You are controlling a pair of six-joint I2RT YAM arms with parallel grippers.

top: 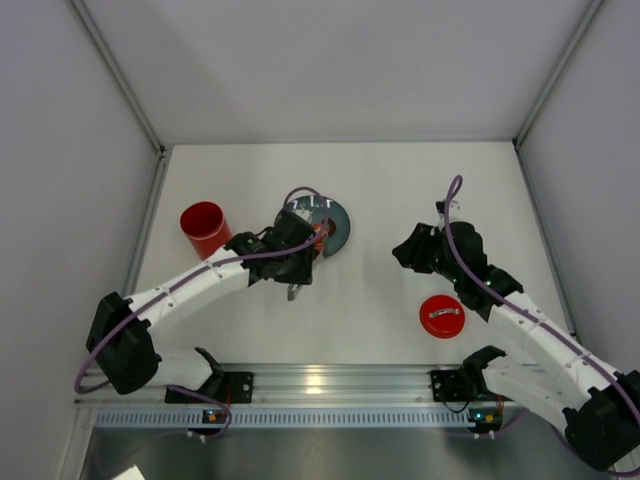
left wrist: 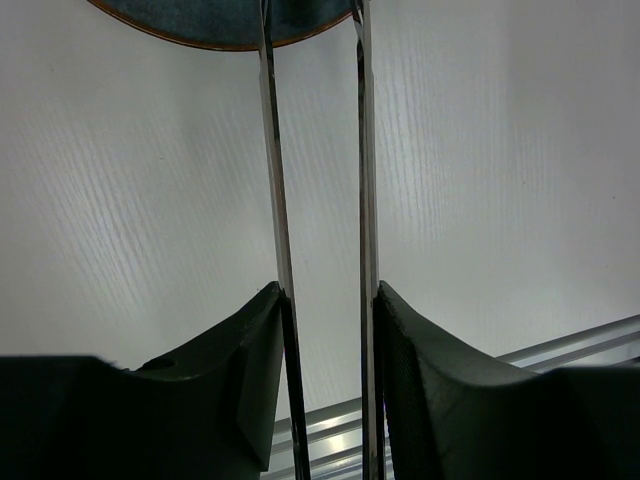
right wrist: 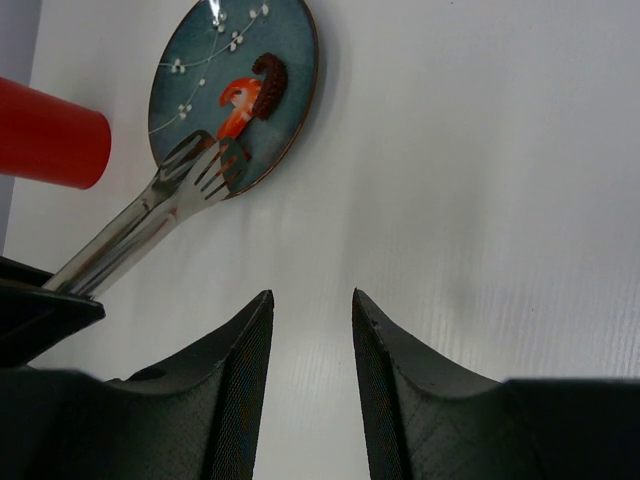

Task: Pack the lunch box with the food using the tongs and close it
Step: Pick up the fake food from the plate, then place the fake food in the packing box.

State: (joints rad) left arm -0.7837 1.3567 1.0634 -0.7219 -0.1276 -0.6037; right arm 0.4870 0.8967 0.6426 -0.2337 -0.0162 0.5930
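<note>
The slim silver tongs (left wrist: 275, 200) run between my left gripper's (left wrist: 328, 295) fingers, which are shut on both arms. Their forked tips (right wrist: 205, 170) lie over the near rim of the blue-grey plate (right wrist: 190, 70), just short of the food. That food is an orange piece (right wrist: 238, 105) and a red-brown sausage bit (right wrist: 270, 82). From above, the left gripper (top: 303, 250) hangs at the plate's near-left edge. The red lunch box (top: 204, 228) stands open to the left of the plate. My right gripper (right wrist: 312, 297) is open and empty, off to the plate's right.
The flat red lid (top: 441, 316) with a grey strip lies on the table at the near right, beside the right arm. White walls close the table on three sides. An aluminium rail (top: 320, 380) runs along the near edge.
</note>
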